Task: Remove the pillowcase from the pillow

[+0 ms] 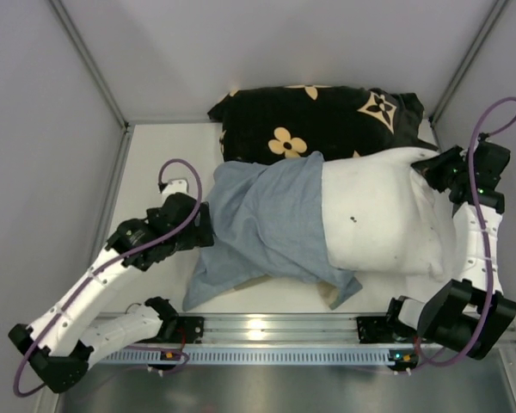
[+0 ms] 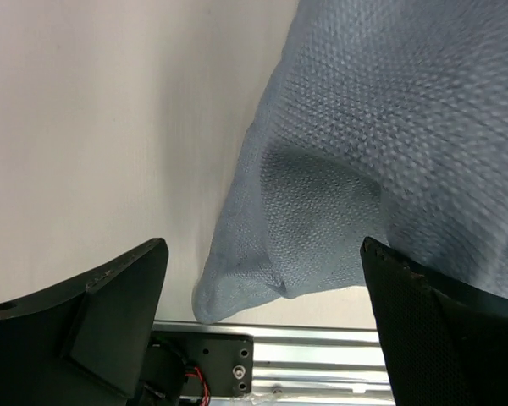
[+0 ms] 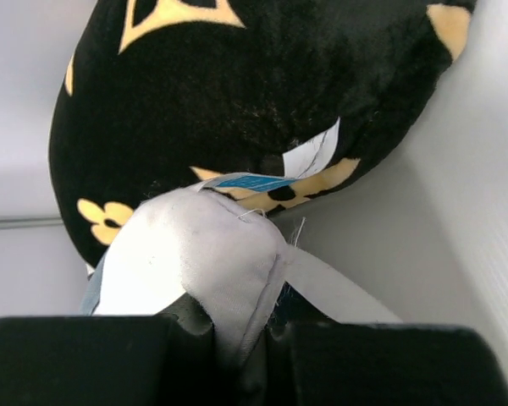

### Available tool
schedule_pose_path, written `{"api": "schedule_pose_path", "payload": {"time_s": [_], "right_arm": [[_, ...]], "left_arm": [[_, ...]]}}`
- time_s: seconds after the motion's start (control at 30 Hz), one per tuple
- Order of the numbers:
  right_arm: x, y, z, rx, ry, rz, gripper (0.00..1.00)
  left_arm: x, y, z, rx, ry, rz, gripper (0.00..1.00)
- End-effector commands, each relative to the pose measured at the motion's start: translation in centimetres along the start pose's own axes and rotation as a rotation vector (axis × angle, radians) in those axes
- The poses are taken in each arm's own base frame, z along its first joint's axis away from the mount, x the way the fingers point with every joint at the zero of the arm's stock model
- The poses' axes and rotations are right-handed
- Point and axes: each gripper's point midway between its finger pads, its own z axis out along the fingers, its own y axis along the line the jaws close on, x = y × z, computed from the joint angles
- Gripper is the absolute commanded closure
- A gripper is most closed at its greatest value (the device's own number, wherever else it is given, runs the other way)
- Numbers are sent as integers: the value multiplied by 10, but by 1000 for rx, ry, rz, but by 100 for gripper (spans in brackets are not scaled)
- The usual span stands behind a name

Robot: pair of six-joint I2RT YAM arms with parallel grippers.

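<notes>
Pillowcase (image 1: 258, 219) half off: right gripper (image 3: 237, 334) pinches pillow (image 1: 378, 215) corner, left gripper (image 2: 264, 249) (jaws wide, seemingly empty) must clamp fabric, pull.

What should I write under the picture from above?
Right gripper pinches the pillow corner; left gripper sits at the half-removed pillowcase.

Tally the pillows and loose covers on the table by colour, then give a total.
white pillow: 1
black pillow with tan flowers: 1
grey-blue pillowcase: 1
Total: 3
</notes>
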Motion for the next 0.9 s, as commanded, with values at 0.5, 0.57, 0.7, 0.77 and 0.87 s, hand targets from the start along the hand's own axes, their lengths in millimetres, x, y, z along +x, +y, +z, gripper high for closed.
{"api": "schedule_pose_path", "payload": {"time_s": [0.5,0.57,0.7,0.77,0.87], "right_arm": [[-41,45,4,-258,-46,29,100],[-39,43,6,-258,-44,27,100],[-36,40,8,-262,-36,30,100],[-35,41,8,-270,-37,31,100],[-34,39,10,-264,-35,35,100]], "left_arm": [[75,-105,71,396,296,-29,1],[94,-103,80,384,347,-51,3],[104,-103,83,404,348,-112,54],[92,-104,71,439,295,-152,82],[58,-101,35,482,191,-191,100]]}}
